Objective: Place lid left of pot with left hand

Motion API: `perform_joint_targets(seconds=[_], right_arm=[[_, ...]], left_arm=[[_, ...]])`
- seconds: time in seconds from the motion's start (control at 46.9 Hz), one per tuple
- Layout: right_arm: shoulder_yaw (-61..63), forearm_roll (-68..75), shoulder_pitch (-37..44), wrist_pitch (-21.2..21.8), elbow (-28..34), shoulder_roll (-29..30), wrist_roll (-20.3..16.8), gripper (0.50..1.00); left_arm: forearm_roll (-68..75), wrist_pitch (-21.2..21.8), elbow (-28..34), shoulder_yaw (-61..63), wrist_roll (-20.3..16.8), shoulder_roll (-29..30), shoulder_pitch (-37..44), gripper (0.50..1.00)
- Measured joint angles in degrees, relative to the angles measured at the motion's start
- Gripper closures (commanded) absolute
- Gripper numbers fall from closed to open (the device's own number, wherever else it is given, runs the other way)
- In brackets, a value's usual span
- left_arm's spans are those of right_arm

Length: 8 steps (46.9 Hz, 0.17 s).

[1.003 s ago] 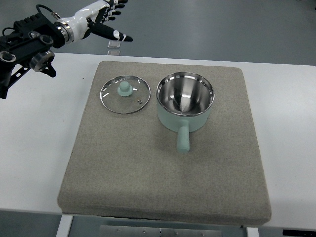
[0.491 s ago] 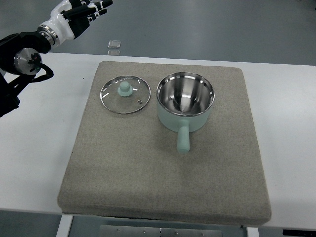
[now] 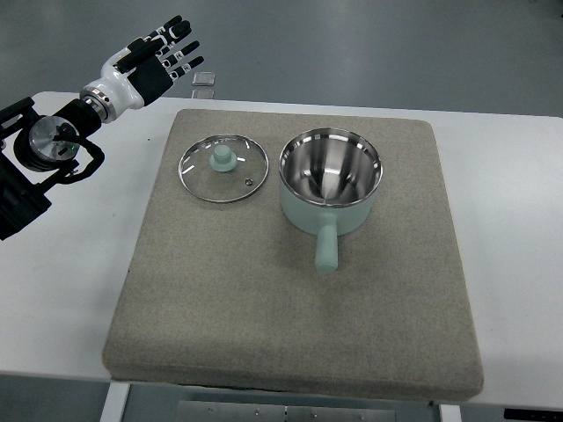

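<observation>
Top view: lid [image 3: 223, 167] flat on mat [image 3: 264, 308], just left of pot [image 3: 330, 180], apart. Left hand [image 3: 158, 60] off the mat, fingers spread, empty. Best withdrawn high, clear of knob [image 3: 223, 157].

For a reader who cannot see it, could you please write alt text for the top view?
A glass lid lies flat on a grey mat, just left of an open mint-green pot. The left hand hovers empty, fingers spread, beyond the mat's far-left corner.
</observation>
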Motion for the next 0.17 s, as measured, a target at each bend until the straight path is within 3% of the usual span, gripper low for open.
perform_joint_targets(seconds=[0.171], right_arm=[[-0.05, 0.16, -0.08, 0.02, 0.05, 0.0, 0.04, 0.576]], left_arm=[[0.57, -0.08, -0.02, 0.23, 0.0, 0.01, 0.03, 0.504]])
